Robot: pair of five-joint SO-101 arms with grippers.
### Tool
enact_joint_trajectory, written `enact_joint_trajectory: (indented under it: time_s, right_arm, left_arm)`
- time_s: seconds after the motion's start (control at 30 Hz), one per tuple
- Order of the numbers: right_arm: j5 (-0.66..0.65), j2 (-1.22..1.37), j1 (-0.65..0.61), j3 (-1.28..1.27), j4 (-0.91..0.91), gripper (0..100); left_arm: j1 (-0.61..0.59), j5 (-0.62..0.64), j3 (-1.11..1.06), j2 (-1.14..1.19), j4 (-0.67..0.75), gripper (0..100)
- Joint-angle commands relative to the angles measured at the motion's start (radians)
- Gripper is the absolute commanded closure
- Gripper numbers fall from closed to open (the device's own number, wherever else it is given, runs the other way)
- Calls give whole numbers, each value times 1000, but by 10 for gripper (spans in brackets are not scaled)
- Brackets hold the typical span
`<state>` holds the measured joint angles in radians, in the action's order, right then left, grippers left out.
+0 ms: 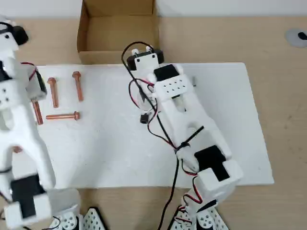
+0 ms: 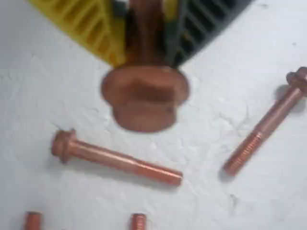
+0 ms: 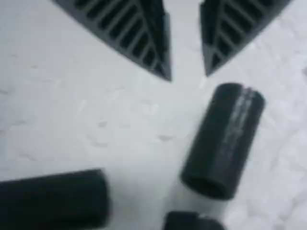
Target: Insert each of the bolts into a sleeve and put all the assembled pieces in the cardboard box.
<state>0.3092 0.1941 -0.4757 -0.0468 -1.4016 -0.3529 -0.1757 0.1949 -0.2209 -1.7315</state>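
Left gripper (image 2: pixel 145 55): its yellow and black fingers are clamped on the shank of a copper flanged bolt (image 2: pixel 144 98). The bolt's head sticks out past the fingertips, clear of the white foam mat (image 2: pixel 57 96). One loose copper bolt (image 2: pixel 115 160) lies flat on the mat just beyond the held head. A second loose bolt (image 2: pixel 266 127) lies farther off to one side, apart from the first.

Right gripper (image 3: pixel 187 72): jaws parted, nothing held. A black cylindrical sleeve (image 3: pixel 223 141) lies on its side just past the tips, slightly off the line of the gap and not touching. Another black sleeve (image 3: pixel 53 199) lies farther out. The open brown cardboard box (image 1: pixel 86 36) stands close beyond this arm's wrist, at the mat's edge.
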Motion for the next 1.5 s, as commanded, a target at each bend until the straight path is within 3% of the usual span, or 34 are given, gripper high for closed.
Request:
enact_joint_trajectory:
  time_s: [0.0, 0.17, 0.4, 0.63, 0.8, 1.47]
  right_arm:
    - [14, 16, -50, 54, 12, 925]
    - [14, 58, -68, 54, 54, 923]
    - [91, 65, -53, 54, 58, 834]
    - [103, 71, -44, 54, 100, 832]
    - [181, 71, -45, 54, 132, 832]
    - [176, 282, -45, 137, 132, 836]
  left_arm:
    - [71, -12, -63, -165, 15, 989]
    - [150, -12, -155, -303, 15, 989]
    - [229, -38, -262, -444, 15, 988]
    - [226, -35, -304, -512, 15, 987]
    - [226, -34, -334, -561, 15, 987]
    - [224, -34, -348, -601, 9, 987]
